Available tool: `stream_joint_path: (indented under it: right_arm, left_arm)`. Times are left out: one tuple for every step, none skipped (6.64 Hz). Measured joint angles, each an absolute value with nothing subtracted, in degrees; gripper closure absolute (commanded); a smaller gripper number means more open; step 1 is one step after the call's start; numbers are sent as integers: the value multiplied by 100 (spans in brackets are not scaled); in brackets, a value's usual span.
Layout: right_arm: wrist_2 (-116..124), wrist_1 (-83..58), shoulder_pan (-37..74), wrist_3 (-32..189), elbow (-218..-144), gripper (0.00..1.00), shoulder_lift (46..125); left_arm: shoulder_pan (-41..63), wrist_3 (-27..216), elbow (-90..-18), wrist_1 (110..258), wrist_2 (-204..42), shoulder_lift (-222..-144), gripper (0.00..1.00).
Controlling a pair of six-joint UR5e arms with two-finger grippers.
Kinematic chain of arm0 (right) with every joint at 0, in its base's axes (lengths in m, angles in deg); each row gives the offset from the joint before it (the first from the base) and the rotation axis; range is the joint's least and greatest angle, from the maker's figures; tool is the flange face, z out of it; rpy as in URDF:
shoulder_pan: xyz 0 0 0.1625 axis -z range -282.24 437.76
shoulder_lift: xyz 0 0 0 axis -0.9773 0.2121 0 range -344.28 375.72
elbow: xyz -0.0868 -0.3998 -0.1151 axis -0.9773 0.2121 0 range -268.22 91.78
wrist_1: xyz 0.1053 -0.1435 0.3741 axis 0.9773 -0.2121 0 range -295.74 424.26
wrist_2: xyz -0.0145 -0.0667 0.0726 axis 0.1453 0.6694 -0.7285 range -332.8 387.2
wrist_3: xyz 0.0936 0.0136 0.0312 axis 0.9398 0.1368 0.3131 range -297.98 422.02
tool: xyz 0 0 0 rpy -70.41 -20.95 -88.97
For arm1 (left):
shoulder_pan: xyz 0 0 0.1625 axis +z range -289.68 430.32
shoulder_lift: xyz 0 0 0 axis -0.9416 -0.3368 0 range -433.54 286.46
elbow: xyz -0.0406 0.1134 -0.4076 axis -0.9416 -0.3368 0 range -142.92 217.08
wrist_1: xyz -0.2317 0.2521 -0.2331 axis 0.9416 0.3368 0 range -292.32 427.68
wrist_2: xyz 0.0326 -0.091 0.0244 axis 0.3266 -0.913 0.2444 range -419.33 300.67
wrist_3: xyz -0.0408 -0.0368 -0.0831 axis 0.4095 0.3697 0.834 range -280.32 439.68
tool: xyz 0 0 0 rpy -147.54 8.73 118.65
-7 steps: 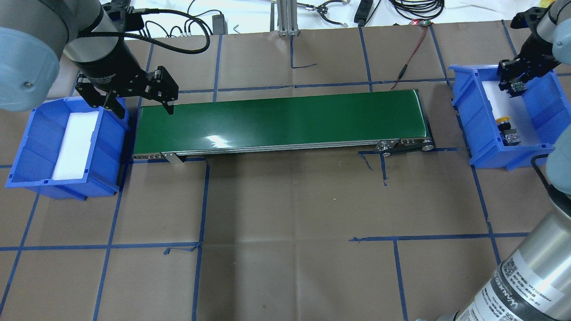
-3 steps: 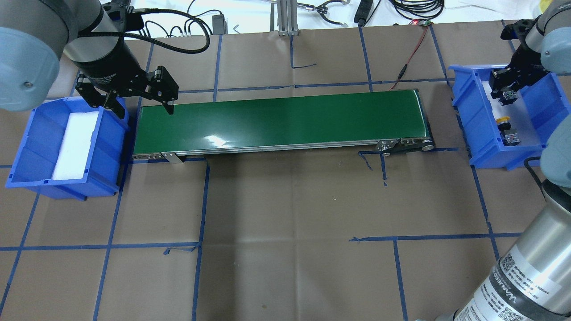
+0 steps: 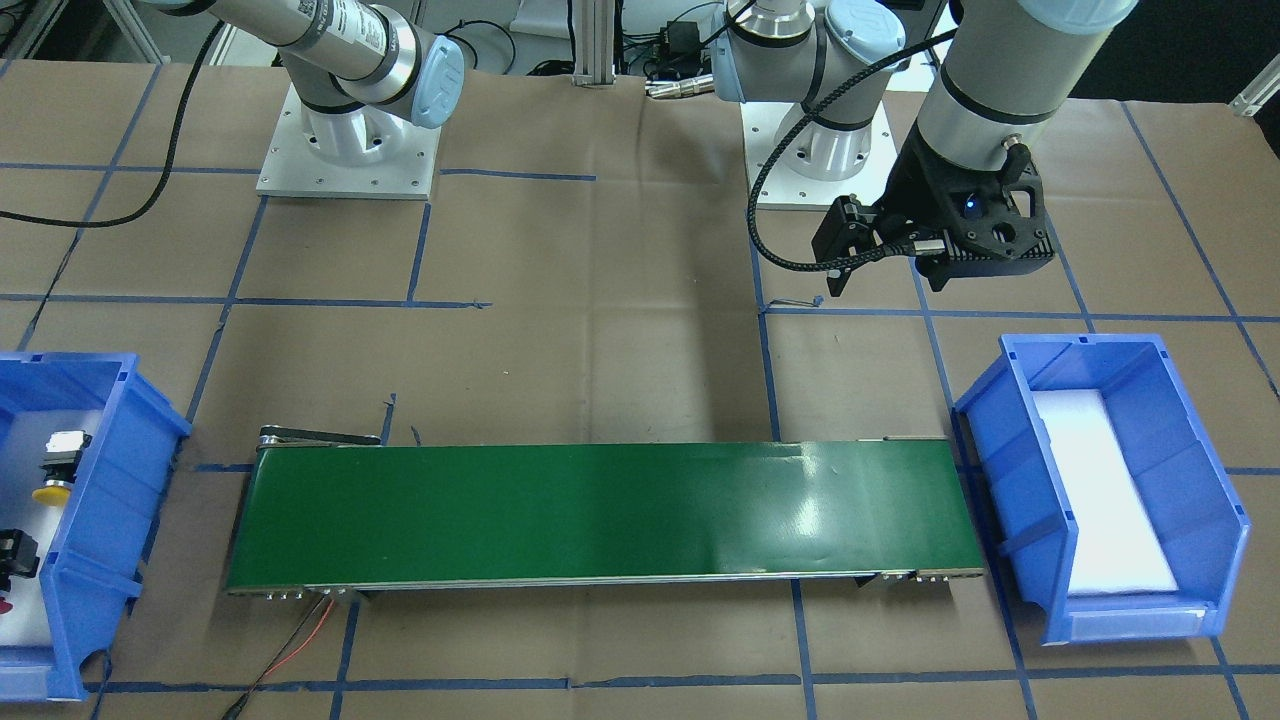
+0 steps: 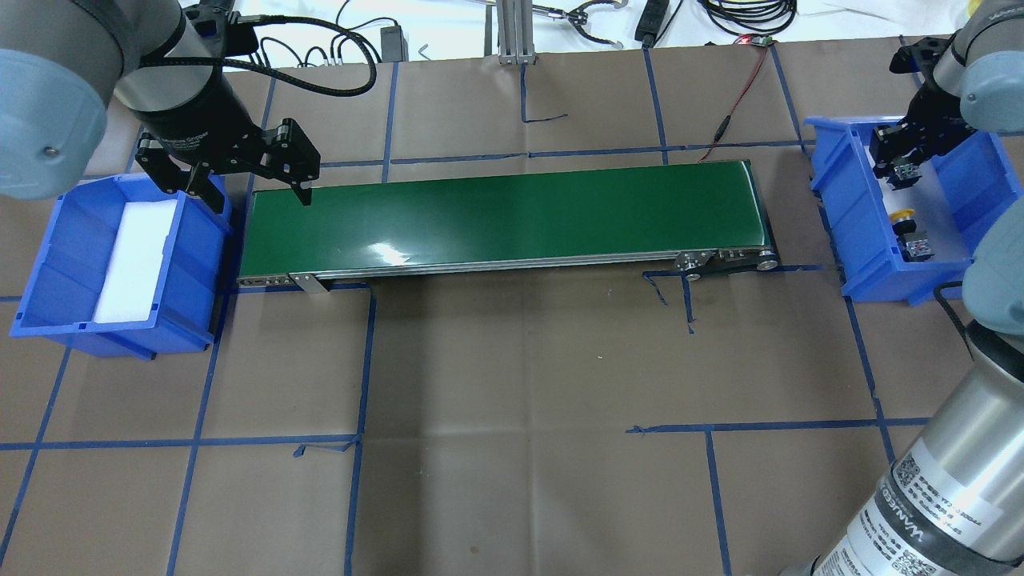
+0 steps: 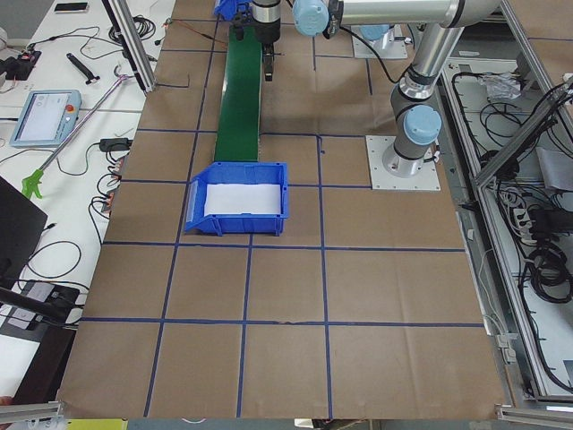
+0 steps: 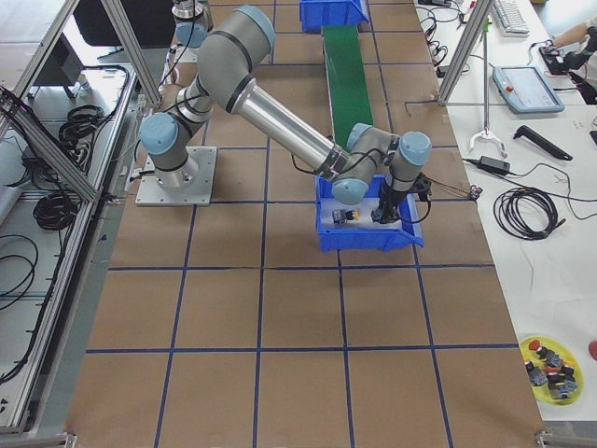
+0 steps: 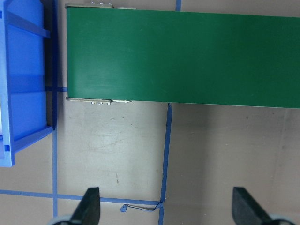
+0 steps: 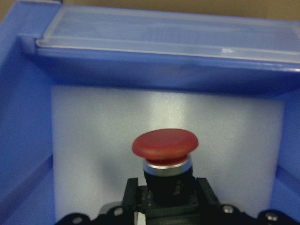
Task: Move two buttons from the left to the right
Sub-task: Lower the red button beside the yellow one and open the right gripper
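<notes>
My right gripper [image 4: 898, 162] is shut on the red button [image 8: 165, 143], holding it on its side above the white foam floor of the right blue bin [image 4: 850, 216]. The jaws clamp its black body in the right wrist view [image 8: 164, 199]. The yellow button [image 4: 904, 214] lies on its side in that same bin, nearer the robot than the gripper, and also shows in the front view [image 3: 52, 490]. My left gripper [image 4: 250, 180] is open and empty, hovering at the left end of the green conveyor belt [image 4: 504, 212]; its fingertips [image 7: 91, 206] stand wide apart.
The left blue bin [image 4: 48, 264] holds only a white foam pad. A red wire [image 4: 740, 96] runs from the belt's far right end to the table's back edge. Blue tape lines cross the brown paper table.
My right gripper has carried the red button a little leftward across the right bin in the overhead view. The left arm has not moved.
</notes>
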State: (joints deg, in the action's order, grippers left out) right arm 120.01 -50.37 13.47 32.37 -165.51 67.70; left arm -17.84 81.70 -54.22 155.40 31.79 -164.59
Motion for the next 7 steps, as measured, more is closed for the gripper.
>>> stream_joint_path:
  right_arm:
    - [11998, -5042, 1329, 3234, -16560, 72, 6769]
    - [11995, -5043, 1315, 3230, -16563, 51, 6770]
    - [11995, -5046, 1311, 3223, -16563, 39, 6770]
    - [11999, -5050, 1308, 3220, -16556, 33, 6772]
    - [11999, -5052, 1307, 3221, -16548, 29, 6782]
    - [11995, -5052, 1307, 3222, -16543, 27, 6796]
    - [11975, -5052, 1307, 3222, -16540, 27, 6818]
  left_arm:
    - [-1784, 8170, -5421, 15540, 3175, -16459, 0]
    - [-1784, 8170, -5421, 15540, 3175, -16459, 0]
    - [-1784, 8170, -5420, 15540, 3179, -16459, 0]
    - [-1783, 8170, -5417, 15540, 3181, -16459, 0]
    - [-1784, 8170, -5416, 15540, 3181, -16459, 0]
    - [-1784, 8170, -5416, 15540, 3181, -16459, 0]
    - [-1784, 8170, -5416, 15540, 3181, -16459, 0]
